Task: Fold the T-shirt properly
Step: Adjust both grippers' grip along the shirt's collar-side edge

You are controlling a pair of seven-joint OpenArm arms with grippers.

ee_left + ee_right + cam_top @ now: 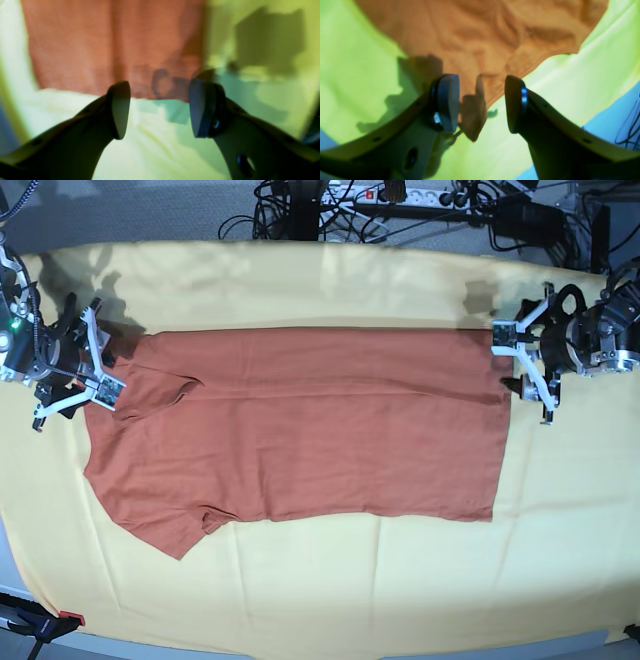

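Base view shows the T-shirt (300, 420) spread flat on the yellow cloth (330, 590), lying between the left gripper (527, 370) and the right gripper (88, 370). Both stand spread, pinching nothing, apparently. For a clean fold, grip matching edges and lift evenly.

Text check | nothing I can read from here | shirt (300, 425) plain | cloth (330, 580) plain | no labels legible
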